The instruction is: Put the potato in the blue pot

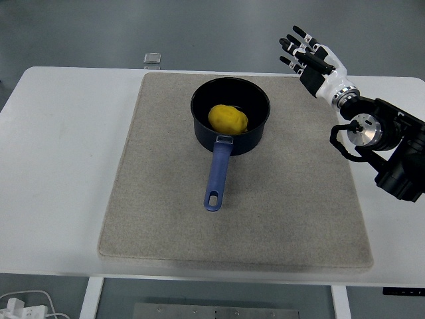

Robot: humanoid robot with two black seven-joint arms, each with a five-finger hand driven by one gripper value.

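White desk [60,166] carries a beige mat [159,219]. Blue pot [230,119] stands on the mat's far half, handle toward the near edge. Yellow potato [228,118] lies inside the pot. Right hand [317,64] raised off to the pot's right, fingers [297,46] spread, holding nothing.

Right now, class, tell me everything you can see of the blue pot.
The pot is round and dark blue, dark inside, with a lighter blue straight handle pointing toward the table's near edge; the handle's end has a hole. It stands upright on the beige mat, toward its far side. A yellow potato lies inside. Nothing else touches it.
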